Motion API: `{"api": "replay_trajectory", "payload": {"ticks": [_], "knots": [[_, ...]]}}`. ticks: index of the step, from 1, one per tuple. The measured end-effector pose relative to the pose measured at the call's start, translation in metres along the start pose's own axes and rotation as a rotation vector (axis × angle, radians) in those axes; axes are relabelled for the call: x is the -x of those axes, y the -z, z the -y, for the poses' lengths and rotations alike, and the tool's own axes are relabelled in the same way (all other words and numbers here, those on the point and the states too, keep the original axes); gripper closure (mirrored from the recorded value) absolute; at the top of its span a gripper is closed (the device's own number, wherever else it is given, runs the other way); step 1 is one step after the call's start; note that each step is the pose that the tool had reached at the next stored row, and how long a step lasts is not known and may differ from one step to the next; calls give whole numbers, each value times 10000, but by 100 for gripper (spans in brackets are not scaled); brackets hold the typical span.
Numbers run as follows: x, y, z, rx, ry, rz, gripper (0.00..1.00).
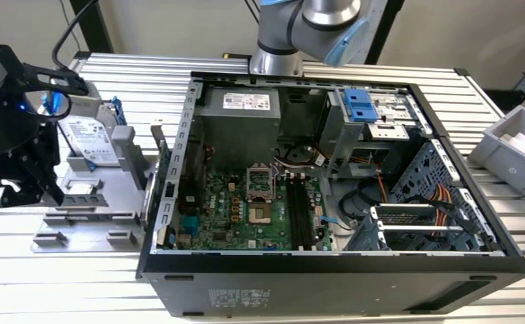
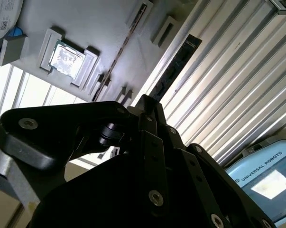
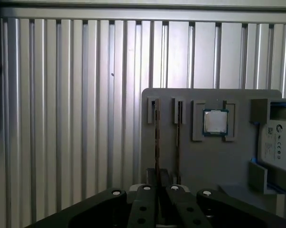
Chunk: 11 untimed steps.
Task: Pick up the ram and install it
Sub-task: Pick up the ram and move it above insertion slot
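The claw [image 3: 160, 187] is closed on the ram [image 3: 157, 142]. In the first wrist view its fingers stand close together with the near end of the thin stick between them, and the stick, seen edge-on, runs straight away from the tips. In the second wrist view the ram [image 2: 175, 66] shows its flat dark face and reaches out from the tips of the claw [image 2: 145, 102], across the edge of the grey holder tray [image 2: 100, 23] and the ribbed metal desk [image 2: 237, 80].

Just beside the held stick, a second ram stick [image 3: 178, 142] stands on edge in its slot of the holder tray [image 3: 218, 161]; in the second wrist view it is a thin dark line [image 2: 126, 42]. Further from the claw on the same tray sit the square silver processor chip [image 3: 215, 122] in its recess and, beyond that, the hard drive [image 3: 278, 142] in a blue frame.

In the exterior view the claw [image 1: 24, 192] hangs at the edge of the holder tray [image 1: 109, 216] that lies towards the exterior view's left, with the hard drive [image 1: 92, 138] near it. Well apart from the claw, towards the exterior view's right, the open computer case [image 1: 335, 277] lies on the desk [image 1: 65, 270]. Inside it are the green motherboard [image 1: 235, 216] and the long black memory slots [image 1: 303, 212]. A grey bin [image 1: 515, 155] sits past the case, furthest from the claw.
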State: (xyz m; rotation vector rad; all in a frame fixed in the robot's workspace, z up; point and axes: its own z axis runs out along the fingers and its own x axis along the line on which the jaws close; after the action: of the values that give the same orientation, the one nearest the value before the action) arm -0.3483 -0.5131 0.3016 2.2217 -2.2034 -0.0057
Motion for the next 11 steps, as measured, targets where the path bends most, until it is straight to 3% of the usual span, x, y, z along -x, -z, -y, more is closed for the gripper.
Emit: {"api": "replay_trajectory", "payload": {"ticks": [11], "knots": [[-1,151,-2,1,-1,0,100]]}}
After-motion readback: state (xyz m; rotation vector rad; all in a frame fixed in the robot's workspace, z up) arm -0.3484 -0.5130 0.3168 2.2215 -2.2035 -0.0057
